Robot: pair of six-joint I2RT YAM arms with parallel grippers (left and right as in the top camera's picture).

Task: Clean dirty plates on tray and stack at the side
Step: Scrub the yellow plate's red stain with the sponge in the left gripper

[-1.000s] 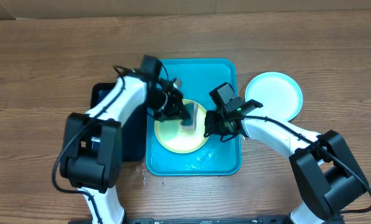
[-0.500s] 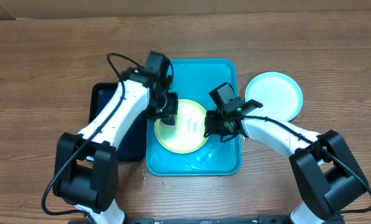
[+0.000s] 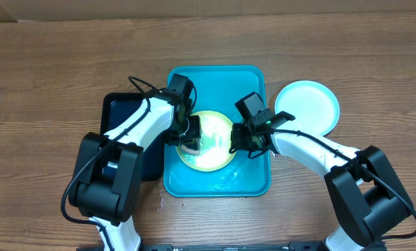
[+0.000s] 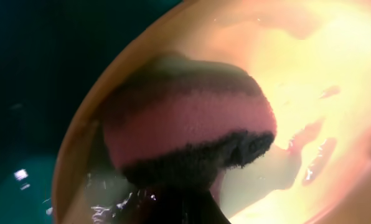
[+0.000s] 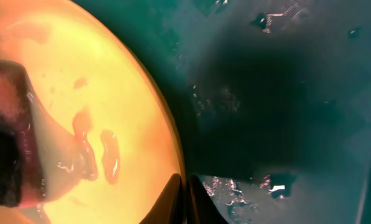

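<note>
**Scrubbing under way: 1 plate aside, 1 in the tray**

The blue plate (image 3: 307, 108) lies on the table (image 3: 54, 70) just right of the tray (image 3: 253, 84) and looks clean; I judge it done. The green plate (image 3: 211, 150) sits in the wet tray, its pale centre streaked with red smears (image 5: 95, 146). The left pincer (image 3: 189, 137) pinches a pink sponge (image 4: 185, 130) against the plate's left side. The right pincer (image 3: 234, 143) clamps its right rim. No 3rd plate shows, and nothing is stacked yet.

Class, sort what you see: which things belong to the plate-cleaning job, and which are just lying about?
In the job: lime-green plate, turquoise tray, sponge, light-blue plate.
Lying about: dark navy tray.
</note>
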